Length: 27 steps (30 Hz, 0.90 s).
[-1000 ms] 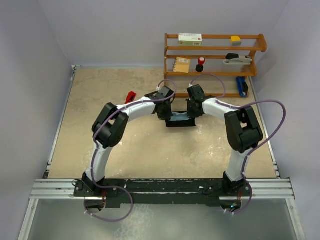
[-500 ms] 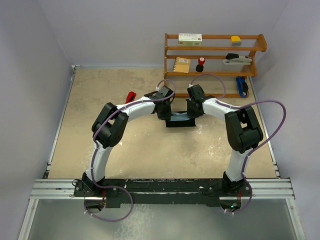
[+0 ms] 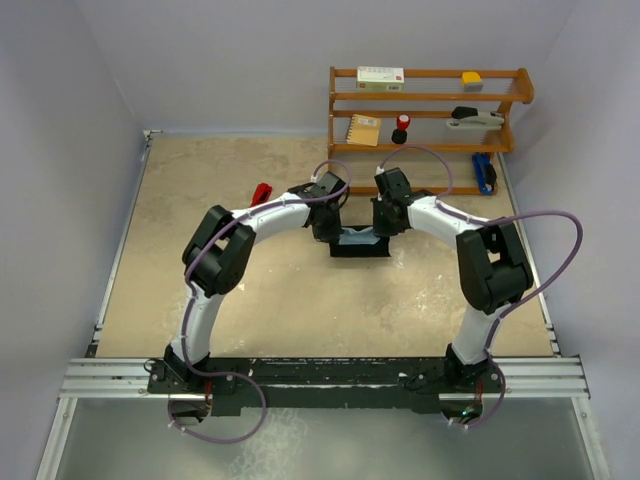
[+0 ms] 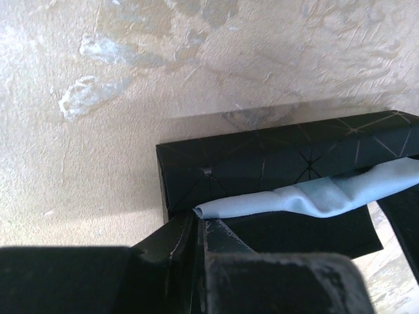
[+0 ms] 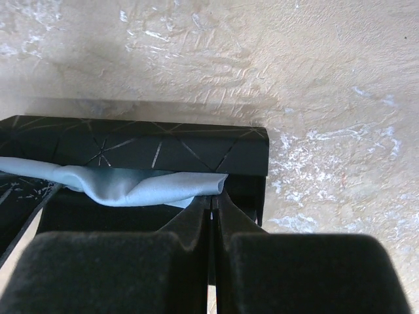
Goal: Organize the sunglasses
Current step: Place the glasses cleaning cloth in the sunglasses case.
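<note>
Holding a light blue cloth (image 4: pixel 314 196) over the black oblong case (image 4: pixel 262 163), left gripper (image 4: pixel 198 229) and right gripper (image 5: pixel 213 209) pinch its ends; next, probably lower, release.

Case (image 4: pixel 275 163): black, thin pale lines crossing in triangles. Cloth (image 4: pixel 314 196): plain light blue. Glasses (image 3: pixel 261 193): bright red. Table (image 4: pixel 98 98): beige, mottled with whitish-grey patches. Shelf (image 3: pixel 430 100): orange-brown wood. Arms (image 3: pixel 270 215): white and black; cables (image 3: pixel 560 260) purple.

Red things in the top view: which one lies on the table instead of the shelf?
The sunglasses, lying on the table left of the black case. The other, a small red-topped object, stands on the wooden shelf.
</note>
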Each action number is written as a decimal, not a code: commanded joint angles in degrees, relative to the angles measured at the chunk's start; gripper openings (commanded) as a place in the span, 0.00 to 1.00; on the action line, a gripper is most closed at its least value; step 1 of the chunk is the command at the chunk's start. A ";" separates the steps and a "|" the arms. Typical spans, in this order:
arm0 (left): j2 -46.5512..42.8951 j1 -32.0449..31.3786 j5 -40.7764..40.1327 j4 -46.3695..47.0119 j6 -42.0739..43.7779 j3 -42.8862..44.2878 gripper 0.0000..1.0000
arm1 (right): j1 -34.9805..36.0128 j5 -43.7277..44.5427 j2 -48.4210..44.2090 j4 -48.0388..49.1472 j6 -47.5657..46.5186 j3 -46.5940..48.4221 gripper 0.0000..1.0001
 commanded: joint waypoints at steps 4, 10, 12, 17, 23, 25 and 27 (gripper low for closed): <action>-4.65 -0.16 0.71 -2.36 -0.46 0.44 0.00 | 0.44 -0.79 -2.61 -1.42 -0.24 -1.01 0.00; -5.06 -0.24 0.45 -3.31 -0.13 1.85 0.00 | 0.66 -0.53 -3.61 -1.76 -0.31 -1.14 0.00; -5.11 -0.24 0.72 -3.48 -0.17 2.18 0.00 | 0.66 -0.58 -3.88 -1.94 -0.31 -1.12 0.00; -5.36 -0.23 0.69 -3.35 -0.22 2.07 0.00 | 0.67 -0.60 -4.72 -1.94 -0.31 -1.50 0.00; -6.05 -0.18 0.63 -3.12 -0.48 1.98 0.00 | 0.72 -0.81 -4.06 -2.37 -0.42 -0.69 0.00; -6.40 -0.16 0.54 -3.24 -0.51 2.03 0.00 | 0.66 -0.81 -4.18 -2.41 -0.49 -0.53 0.00; -6.59 -0.15 0.18 -3.41 -0.33 2.56 0.00 | 0.66 -0.40 -4.45 -2.41 -0.59 -0.37 0.00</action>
